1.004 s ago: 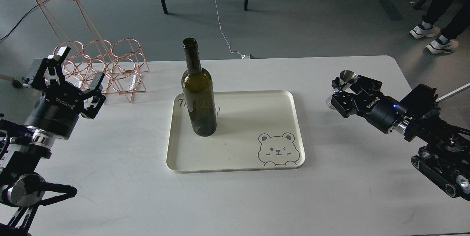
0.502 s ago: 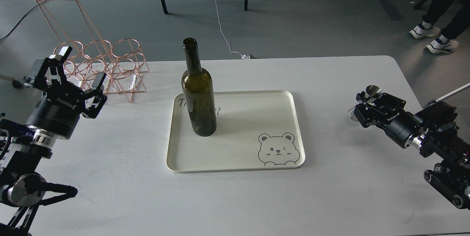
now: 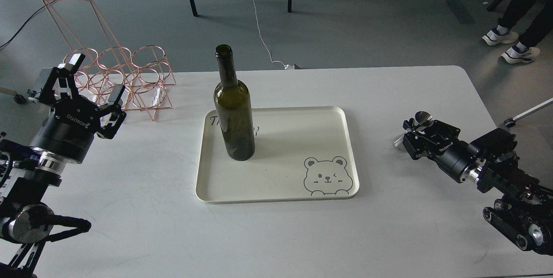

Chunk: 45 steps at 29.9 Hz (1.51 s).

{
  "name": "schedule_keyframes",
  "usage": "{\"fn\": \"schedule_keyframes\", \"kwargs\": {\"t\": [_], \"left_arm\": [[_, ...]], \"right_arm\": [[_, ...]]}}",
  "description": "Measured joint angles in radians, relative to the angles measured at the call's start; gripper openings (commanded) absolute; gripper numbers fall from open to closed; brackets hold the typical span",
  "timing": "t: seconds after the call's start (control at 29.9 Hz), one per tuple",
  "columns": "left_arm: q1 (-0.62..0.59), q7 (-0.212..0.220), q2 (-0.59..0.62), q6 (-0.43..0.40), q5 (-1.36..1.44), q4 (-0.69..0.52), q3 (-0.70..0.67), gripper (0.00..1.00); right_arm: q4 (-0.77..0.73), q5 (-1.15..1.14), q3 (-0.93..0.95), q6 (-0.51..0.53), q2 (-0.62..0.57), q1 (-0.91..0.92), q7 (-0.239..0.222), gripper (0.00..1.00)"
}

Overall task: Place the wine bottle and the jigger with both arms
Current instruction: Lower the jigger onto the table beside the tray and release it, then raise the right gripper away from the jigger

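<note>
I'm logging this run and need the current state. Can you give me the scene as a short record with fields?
wine bottle: upright on the tray, far left part, uncapped
tray: cream, bear drawing at near right corner, on the white table
jigger: held in the right gripper, right of the tray, not on it
left gripper: open, empty, left of the tray
wire rack: copper, far left of table
</note>
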Motion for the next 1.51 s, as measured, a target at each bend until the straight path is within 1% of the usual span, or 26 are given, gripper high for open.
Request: {"fn": "schedule_keyframes", "kwargs": {"t": [0.07,0.13,0.17,0.27,0.3,0.37,0.47,0.5,0.57,0.6,0.74,0.84,1.04,1.14,1.24,1.3,1.4,1.51], "left_arm": [[0.001,0.0,0.0,0.0,0.0,0.0,0.0,0.98],[0.001,0.0,0.0,0.0,0.0,0.0,0.0,0.98],[0.001,0.0,-0.001,0.0,0.001,0.0,0.0,0.98],[0.001,0.0,-0.001,0.0,0.001,0.0,0.0,0.98],[0.001,0.0,-0.001,0.0,0.001,0.0,0.0,0.98],[0.001,0.0,-0.001,-0.002,0.001,-0.001,0.0,0.98],[0.001,0.0,-0.001,-0.017,0.001,-0.002,0.0,0.98],[0.001,0.0,-0.001,-0.021,0.001,-0.002,0.0,0.98],[0.001,0.0,-0.002,-0.024,0.001,-0.002,0.0,0.98],[0.001,0.0,-0.002,-0.024,0.001,-0.002,0.0,0.98],[0.001,0.0,-0.002,-0.025,0.001,-0.002,0.0,0.98],[0.001,0.0,-0.002,-0.026,0.002,-0.002,0.0,0.98],[0.003,0.0,-0.002,-0.026,0.002,-0.002,0.0,0.98],[0.003,0.0,0.0,-0.027,0.002,-0.002,0.0,0.98],[0.002,0.0,0.004,-0.031,0.003,-0.002,0.0,0.98],[0.002,-0.001,0.009,-0.042,0.003,-0.002,0.0,0.98],[0.001,-0.002,0.013,-0.056,0.003,-0.002,-0.001,0.98],[0.001,-0.003,0.016,-0.059,0.004,-0.002,-0.002,0.98]], "right_arm": [[0.0,0.012,-0.009,0.0,0.0,0.001,0.0,0.22],[0.001,0.02,-0.016,0.0,0.0,0.002,0.0,0.27],[0.001,0.022,-0.018,0.0,0.0,0.002,0.0,0.31],[0.001,0.023,-0.021,0.0,0.0,0.003,0.0,0.54],[0.001,0.024,-0.021,0.0,0.0,0.003,0.0,0.6],[0.003,0.024,-0.022,0.0,0.0,0.003,0.0,0.68],[0.007,0.025,-0.022,0.0,0.0,0.002,0.0,0.75],[0.008,0.025,-0.023,0.0,-0.002,0.001,0.0,0.78],[0.011,0.026,-0.023,0.0,-0.009,0.0,0.0,0.9],[0.014,0.027,-0.023,0.0,-0.012,0.0,0.0,0.94],[0.042,0.03,-0.023,0.0,-0.049,-0.008,0.0,0.96],[0.1,0.031,-0.03,0.0,-0.121,-0.025,0.0,0.97],[0.245,0.033,-0.138,0.0,-0.307,-0.07,0.0,0.98],[0.337,0.07,-0.199,0.0,-0.405,-0.074,0.0,0.98],[0.484,0.207,-0.232,0.0,-0.482,-0.074,0.0,0.99],[0.593,0.331,-0.232,0.0,-0.504,-0.072,0.0,0.99],[0.761,0.557,-0.218,0.0,-0.508,-0.046,0.0,0.99],[0.857,0.752,-0.199,0.0,-0.481,0.025,0.0,0.99]]}}
